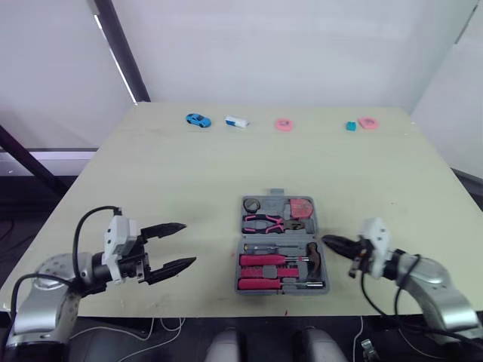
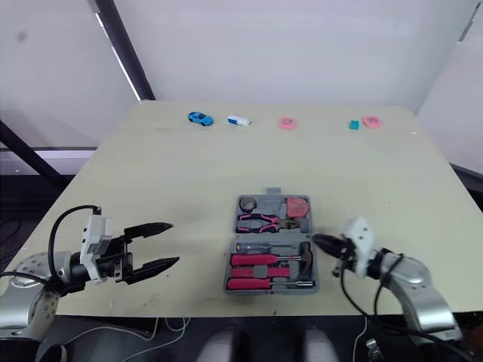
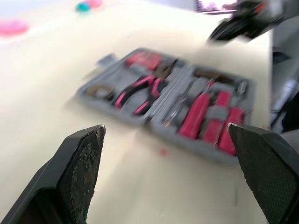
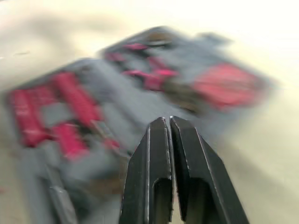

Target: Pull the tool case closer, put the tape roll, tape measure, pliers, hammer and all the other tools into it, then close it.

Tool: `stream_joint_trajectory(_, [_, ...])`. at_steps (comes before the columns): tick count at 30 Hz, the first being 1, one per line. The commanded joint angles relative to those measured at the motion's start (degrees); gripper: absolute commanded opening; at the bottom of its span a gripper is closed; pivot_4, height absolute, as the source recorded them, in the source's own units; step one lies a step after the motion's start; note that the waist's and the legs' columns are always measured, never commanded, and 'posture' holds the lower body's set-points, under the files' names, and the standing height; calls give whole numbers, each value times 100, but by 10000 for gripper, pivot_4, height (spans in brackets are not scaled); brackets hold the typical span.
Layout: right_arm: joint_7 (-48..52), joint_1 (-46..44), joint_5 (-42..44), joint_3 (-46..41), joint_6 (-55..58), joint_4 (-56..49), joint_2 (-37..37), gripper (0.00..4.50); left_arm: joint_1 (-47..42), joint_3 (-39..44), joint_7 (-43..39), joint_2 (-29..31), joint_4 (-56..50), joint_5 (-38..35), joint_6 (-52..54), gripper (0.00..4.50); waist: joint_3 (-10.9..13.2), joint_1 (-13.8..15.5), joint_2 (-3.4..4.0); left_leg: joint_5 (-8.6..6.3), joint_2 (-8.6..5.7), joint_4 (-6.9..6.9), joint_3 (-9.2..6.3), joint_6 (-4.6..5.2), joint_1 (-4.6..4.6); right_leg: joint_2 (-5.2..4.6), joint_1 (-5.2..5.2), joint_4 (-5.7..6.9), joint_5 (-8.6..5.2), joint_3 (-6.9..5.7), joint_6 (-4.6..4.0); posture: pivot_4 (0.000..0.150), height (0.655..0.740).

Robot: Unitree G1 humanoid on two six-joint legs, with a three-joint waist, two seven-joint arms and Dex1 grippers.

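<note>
The tool case (image 1: 283, 245) lies open and flat near the front edge of the pale, smooth table (image 1: 189, 173): grey moulded plastic, rectangular. Pink-handled pliers (image 1: 264, 222) sit in its far half, red-handled drivers (image 1: 264, 260) in its near half. The right gripper (image 1: 327, 240), fingers pressed together on nothing, hovers just beside its right edge. The left gripper (image 1: 189, 243), fingers spread wide, hovers well apart on the left.

Head pair above — wrists face case (image 1: 276, 236).
</note>
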Motion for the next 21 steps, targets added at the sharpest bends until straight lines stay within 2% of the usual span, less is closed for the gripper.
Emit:
stream_joint_trajectory(1, [264, 528, 456, -904, -397, -74, -208, 19487, 167, 527, 234, -6, 329, 10, -183, 45000, 0, 10, 0, 0, 0, 0, 2, 0, 1, 1, 1, 2, -1, -3, -2, 1500, 7400])
stream_joint_trajectory(6, [526, 1450, 841, -1818, -613, 13, -316, 43778, 742, 1249, 320, 12, 680, -98, -208, 45000, 0, 7, 0, 0, 6, 0, 0, 0, 6, 2, 2, 3, -7, -2, -11, 1500, 7400])
stream_joint_trajectory(10, [607, 2167, 1184, -2569, -585, 101, -272, 44524, 1070, 1559, 216, 60, 1065, 36, -419, 45000, -2, 16, -1, 0, 20, 0, -2, 0, 9, -8, 2, -1, -11, 10, -16, 1500, 7400])
stream_joint_trajectory(14, [562, 2623, 1180, -2778, -488, 122, -272, 44524, 1101, 1564, 63, 114, 1321, 81, -533, 45000, -11, 35, -12, -1, 27, 0, 0, -1, 10, -11, 1, -4, -20, 12, -6, 1500, 7400])
stream_joint_trajectory(17, [529, 2634, 1079, -2709, -497, 142, -293, 44524, 996, 1434, 42, 89, 1225, 43, -429, 45000, -16, 28, -15, -1, 33, 0, 1, -2, 12, -13, 0, -4, -20, 11, -8, 1500, 7400])
stream_joint_trajectory(21, [287, 2162, 642, -2223, -299, 270, -480, 44524, 617, 1064, 69, 29, 1033, 151, -404, 45000, -17, 9, -13, -1, 35, 0, 3, -2, 14, -15, 0, -3, -13, 13, -19, 1500, 7400])
